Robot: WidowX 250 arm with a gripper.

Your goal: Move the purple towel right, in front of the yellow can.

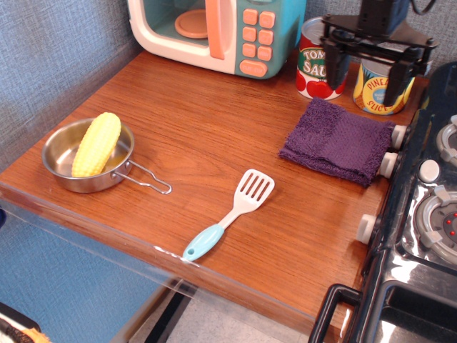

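Wooden counter (214, 136): purple towel (337, 141) before yellow can (380, 87), gripper (365, 70) open above

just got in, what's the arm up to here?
The claw is open and holds nothing, raised in front of the tomato sauce can and the yellow can. The purple towel lies flat on the wooden counter just in front of the yellow can, against the toy stove. The placement looks done.

The tool (365, 71) hangs up near the top right, pointing straight down with both dark fingers (333, 68) spread wide apart. Nothing's between them, and the arm above runs out of frame.
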